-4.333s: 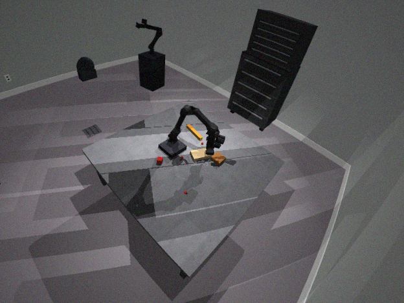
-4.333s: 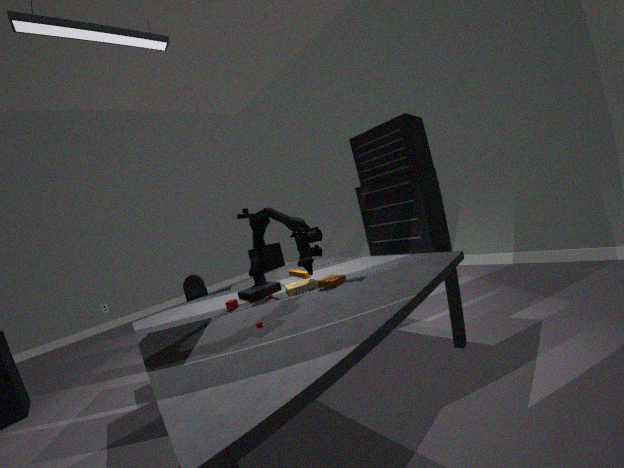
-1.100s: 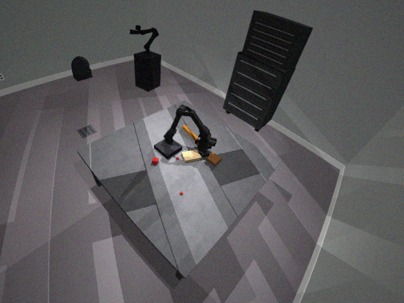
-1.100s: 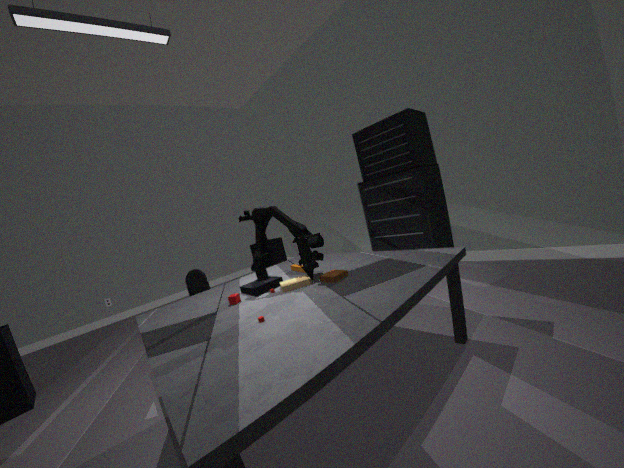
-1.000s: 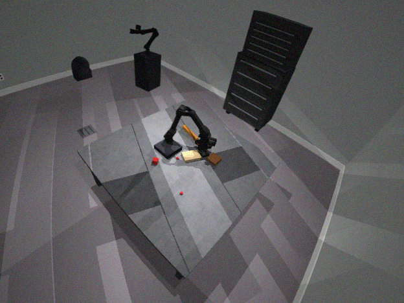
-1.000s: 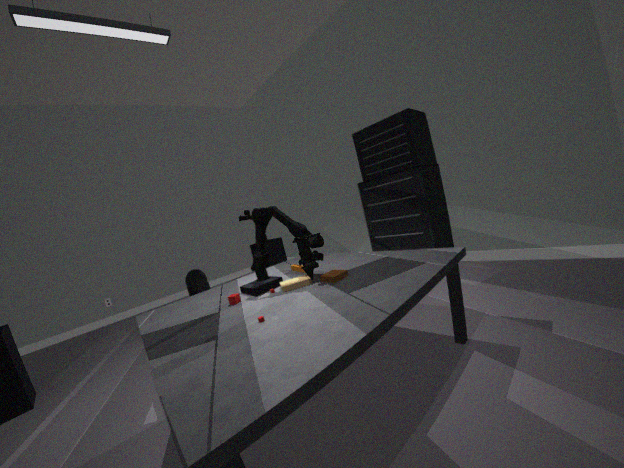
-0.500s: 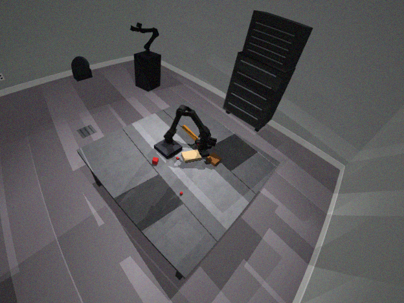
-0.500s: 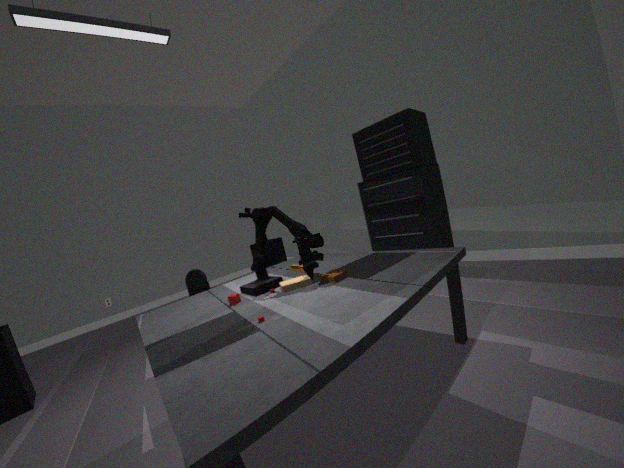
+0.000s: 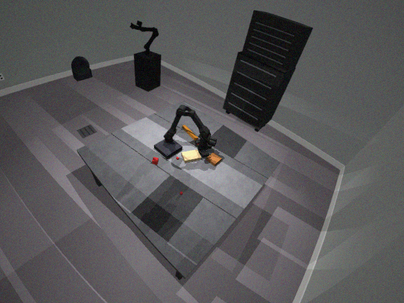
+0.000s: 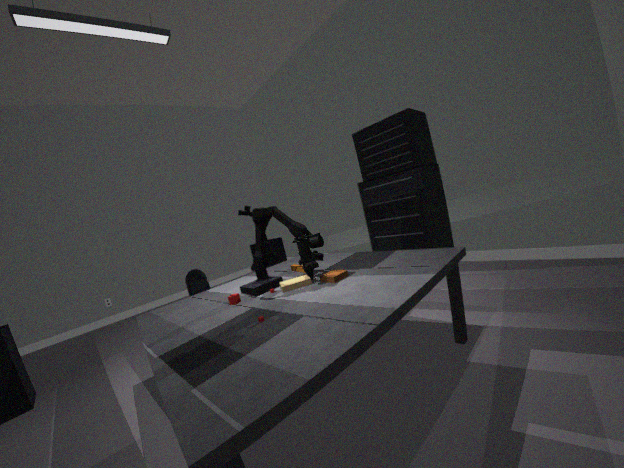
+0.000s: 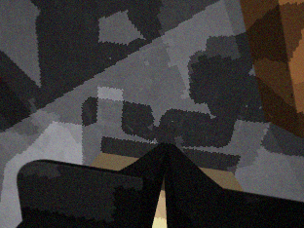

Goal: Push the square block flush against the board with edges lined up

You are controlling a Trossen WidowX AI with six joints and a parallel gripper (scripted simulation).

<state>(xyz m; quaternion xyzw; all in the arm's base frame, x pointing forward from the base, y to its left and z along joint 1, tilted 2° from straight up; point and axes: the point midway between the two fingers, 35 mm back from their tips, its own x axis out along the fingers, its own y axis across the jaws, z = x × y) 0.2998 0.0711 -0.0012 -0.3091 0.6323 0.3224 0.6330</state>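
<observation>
A pale yellow slab [image 9: 190,155] [image 10: 294,284] [image 11: 160,223] lies flat on the table beside the arm's base. A squarish orange-brown block [image 9: 215,158] [image 10: 334,276] [image 11: 272,93] lies to its right, with a gap between them. Which one the task calls the board is not plain from the frames. My gripper [image 9: 203,155] [image 10: 311,279] [image 11: 167,149] is shut and empty. It points down low at the slab's side that faces the orange-brown block. In the wrist view the fingers hide much of the slab, so contact cannot be told.
A long orange bar [image 9: 189,131] [image 10: 296,268] lies behind the arm. A red cube [image 9: 155,160] [image 10: 233,298] lies left of the arm's base [image 9: 168,147] [image 10: 260,286]. One small red piece [image 9: 177,158] [image 10: 272,290] is near the slab, another [image 9: 181,193] [image 10: 261,318] farther forward.
</observation>
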